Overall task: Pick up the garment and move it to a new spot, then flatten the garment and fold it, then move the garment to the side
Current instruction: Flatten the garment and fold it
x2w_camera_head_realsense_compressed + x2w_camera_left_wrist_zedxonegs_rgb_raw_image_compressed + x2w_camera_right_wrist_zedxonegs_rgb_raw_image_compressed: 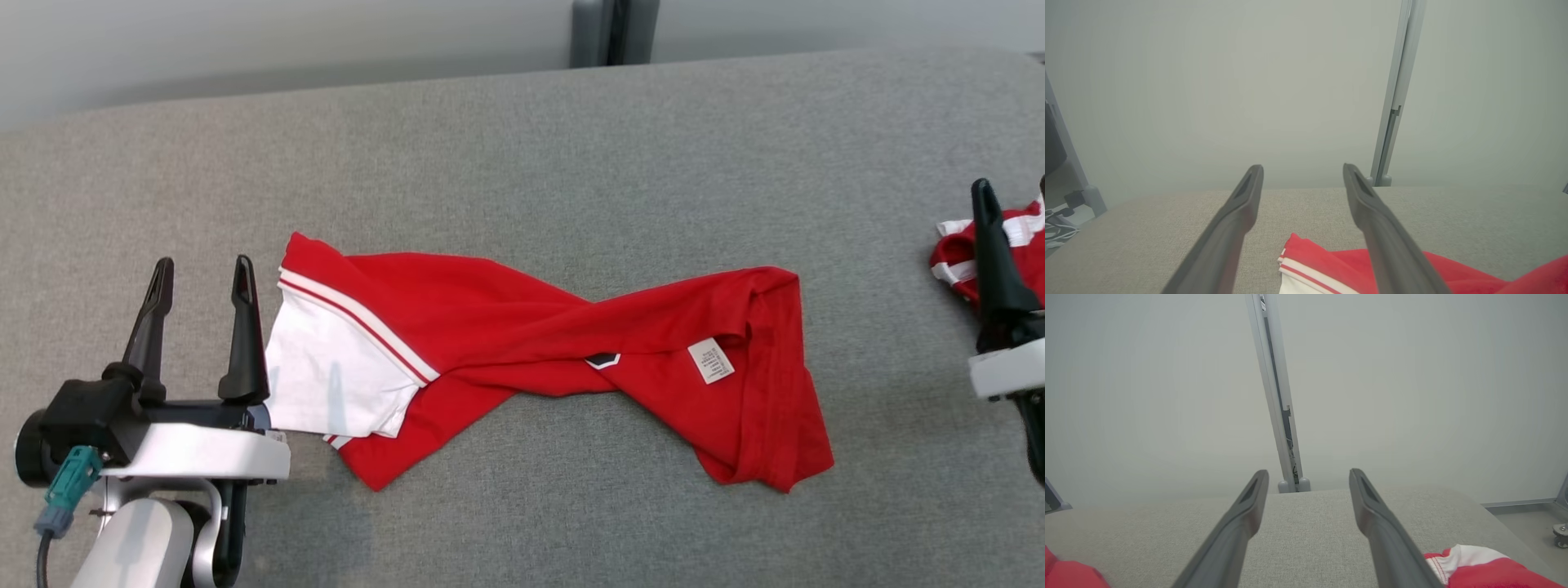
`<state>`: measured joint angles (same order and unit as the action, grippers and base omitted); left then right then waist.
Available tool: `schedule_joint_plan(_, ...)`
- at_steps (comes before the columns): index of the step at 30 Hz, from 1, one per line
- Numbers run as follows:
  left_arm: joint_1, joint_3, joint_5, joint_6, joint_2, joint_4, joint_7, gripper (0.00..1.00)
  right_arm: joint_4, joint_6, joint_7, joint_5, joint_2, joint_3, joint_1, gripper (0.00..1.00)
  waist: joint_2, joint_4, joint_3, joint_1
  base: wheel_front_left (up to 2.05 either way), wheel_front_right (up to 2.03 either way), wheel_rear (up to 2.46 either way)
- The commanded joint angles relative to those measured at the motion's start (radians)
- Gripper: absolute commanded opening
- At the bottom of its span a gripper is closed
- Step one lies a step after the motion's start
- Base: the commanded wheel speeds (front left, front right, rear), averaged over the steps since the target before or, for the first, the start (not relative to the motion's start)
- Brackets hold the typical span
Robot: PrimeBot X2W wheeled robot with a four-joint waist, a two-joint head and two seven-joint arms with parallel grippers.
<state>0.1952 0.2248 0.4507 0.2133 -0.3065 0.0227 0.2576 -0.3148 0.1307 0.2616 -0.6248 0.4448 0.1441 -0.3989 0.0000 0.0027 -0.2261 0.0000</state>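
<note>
Left claw, open and empty, sits just at 9 o'clock of the twisted red garment on the grey worktop; right claw, also open, stands well off at 3 o'clock

left claw: two long black tapered fingers | wrist shell: white | plug: teal, dark cable

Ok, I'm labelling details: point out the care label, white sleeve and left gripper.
care label (711,360), head view, centre of tag.
white sleeve (331,371), head view, plain white panel.
left gripper (204,265), head view, midway between fingertips.
</note>
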Motion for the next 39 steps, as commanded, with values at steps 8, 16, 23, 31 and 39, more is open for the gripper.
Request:
schedule_joint_plan(8, -0.061, 0.000, 0.002, 0.025, -0.009, 0.003, 0.001, 1.00, 0.162, 0.000, 0.004, 0.276, -0.168, -0.100, 0.185, 1.00, 0.0000, -0.021, 0.072, 0.0000, 0.00, 0.00, 0.00)
schedule_joint_plan(16, -0.125, 0.008, 0.007, 0.040, -0.015, -0.002, -0.014, 1.00, 0.276, 0.000, -0.054, 0.372, -0.268, -0.157, 0.347, 1.00, 0.0000, -0.031, 0.117, 0.0000, 0.00, 0.00, 0.00)
schedule_joint_plan(23, -0.143, 0.015, 0.005, 0.049, -0.024, -0.022, -0.030, 1.00, 0.342, 0.000, -0.097, 0.392, -0.297, -0.184, 0.399, 1.00, 0.0000, -0.026, 0.123, 0.0000, 0.00, 0.00, 0.00)
schedule_joint_plan(31, -0.128, 0.021, 0.004, 0.051, -0.026, -0.033, -0.035, 1.00, 0.356, 0.000, -0.119, 0.400, -0.293, -0.184, 0.390, 1.00, 0.0000, -0.012, 0.117, 0.0000, 0.00, 0.00, 0.00)
schedule_joint_plan(39, -0.100, 0.035, -0.001, 0.045, -0.017, -0.042, -0.031, 1.00, 0.306, 0.000, -0.193, 0.438, -0.236, -0.082, 0.345, 1.00, 0.0000, 0.036, 0.082, 0.0000, 0.00, 0.00, 0.00)
